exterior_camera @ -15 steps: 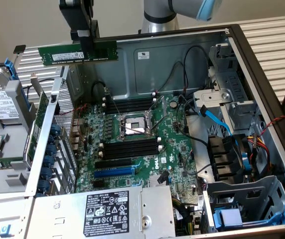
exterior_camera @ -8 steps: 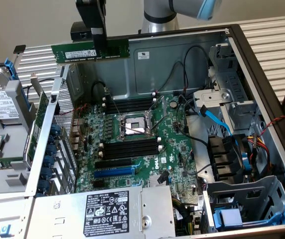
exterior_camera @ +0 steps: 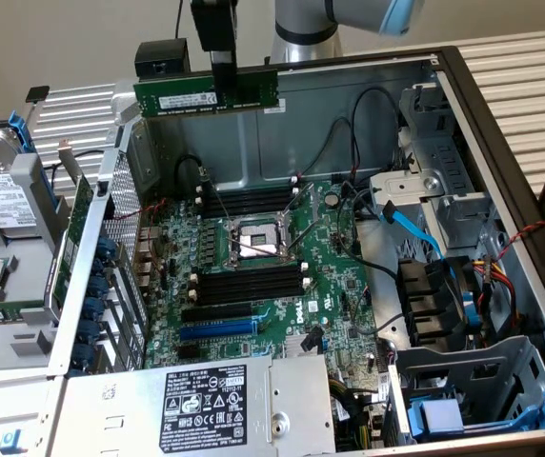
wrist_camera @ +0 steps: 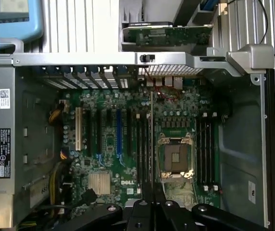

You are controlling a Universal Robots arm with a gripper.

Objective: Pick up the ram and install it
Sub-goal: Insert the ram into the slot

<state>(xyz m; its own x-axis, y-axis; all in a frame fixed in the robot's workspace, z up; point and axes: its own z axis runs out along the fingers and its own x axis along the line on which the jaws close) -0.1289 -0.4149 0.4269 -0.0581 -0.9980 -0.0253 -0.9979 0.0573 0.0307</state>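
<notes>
The ram point(exterior_camera: 206, 95), a long green stick with a white label, hangs level high above the open computer case, over its back wall. My gripper point(exterior_camera: 222, 74) is shut on the stick's upper edge near the middle. From the wrist camera the ram point(wrist_camera: 151, 139) appears edge-on as a thin line running out from the black fingers point(wrist_camera: 142, 204). Far below lies the green motherboard point(exterior_camera: 339, 286) with black memory slots point(exterior_camera: 249, 202) behind the CPU socket point(exterior_camera: 258, 238) and more slots point(exterior_camera: 249, 283) in front of it. In the wrist view the slots point(wrist_camera: 141, 144) lie just beside the ram's line.
A silver power supply point(exterior_camera: 206, 405) fills the case's front. A fan point(exterior_camera: 434, 300), a blue cable point(exterior_camera: 415, 233) and a drive cage point(exterior_camera: 473, 381) sit on the exterior view's right. A hard drive point(exterior_camera: 1, 200) lies outside on the exterior view's left. Black cables cross the board's back right.
</notes>
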